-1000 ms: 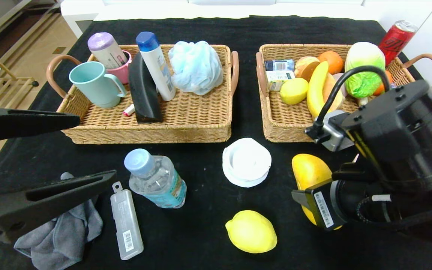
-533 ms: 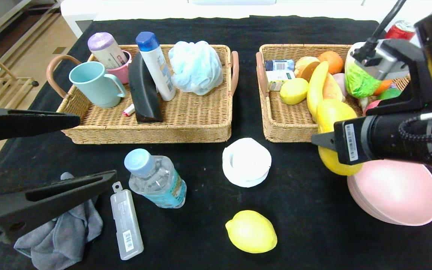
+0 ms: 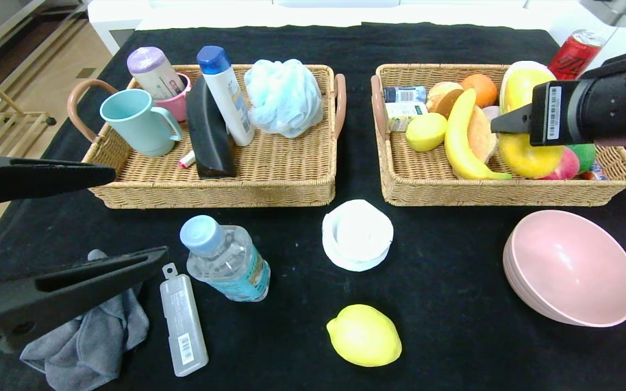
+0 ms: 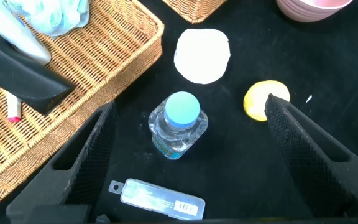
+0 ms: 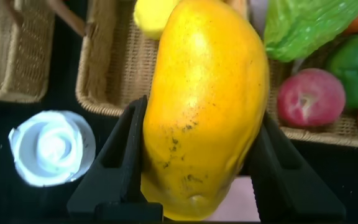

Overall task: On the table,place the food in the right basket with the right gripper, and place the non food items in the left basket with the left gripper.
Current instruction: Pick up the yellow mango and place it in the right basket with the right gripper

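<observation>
My right gripper [image 3: 508,122] is shut on the yellow-orange speckled fruit [image 3: 527,155] and holds it over the right basket [image 3: 487,193]; in the right wrist view the fruit [image 5: 204,106] fills the space between both fingers. The lemon [image 3: 364,335] lies at the table's [image 3: 454,304] front middle. The water bottle [image 3: 226,258] stands left of centre. My left gripper [image 3: 139,214] is open and empty at the left, above the table. In the left wrist view the bottle [image 4: 179,124] and lemon [image 4: 263,99] lie below its fingers. The left basket [image 3: 269,184] holds cups, bottles and a sponge.
A pink bowl [image 3: 574,269] sits front right. A white round lid [image 3: 357,234] lies in front of the gap between the baskets. A clear plastic case [image 3: 183,325] and grey cloth [image 3: 95,336] lie front left. A banana [image 3: 459,136] and other produce fill the right basket. A red can [image 3: 574,51] stands behind it.
My right gripper has lifted the speckled fruit off the table and carried it back and up over the right basket, uncovering the pink bowl. The left arm has not moved.
</observation>
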Controlling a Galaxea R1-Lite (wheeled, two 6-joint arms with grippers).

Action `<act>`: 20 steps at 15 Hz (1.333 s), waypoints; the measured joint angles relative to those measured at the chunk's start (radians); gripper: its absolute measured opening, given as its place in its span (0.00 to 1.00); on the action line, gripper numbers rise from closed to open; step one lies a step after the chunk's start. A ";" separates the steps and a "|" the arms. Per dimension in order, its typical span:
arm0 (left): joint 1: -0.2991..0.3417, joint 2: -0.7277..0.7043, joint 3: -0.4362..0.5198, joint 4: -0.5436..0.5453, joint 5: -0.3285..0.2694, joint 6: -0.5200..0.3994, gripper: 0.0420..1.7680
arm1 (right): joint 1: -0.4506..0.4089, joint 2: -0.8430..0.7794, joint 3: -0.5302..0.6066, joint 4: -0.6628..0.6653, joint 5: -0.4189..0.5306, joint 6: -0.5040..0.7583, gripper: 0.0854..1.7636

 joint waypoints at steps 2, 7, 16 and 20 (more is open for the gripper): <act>0.000 0.000 0.000 0.000 0.000 0.000 0.97 | -0.050 0.027 -0.039 -0.020 0.051 -0.003 0.56; 0.000 0.000 0.000 0.000 0.000 0.000 0.97 | -0.141 0.104 -0.060 -0.152 0.115 -0.022 0.55; 0.000 0.000 0.001 0.000 -0.001 0.001 0.97 | -0.218 0.215 -0.081 -0.233 0.142 -0.065 0.55; 0.000 0.000 0.001 0.000 -0.001 0.001 0.97 | -0.225 0.228 -0.085 -0.233 0.150 -0.067 0.64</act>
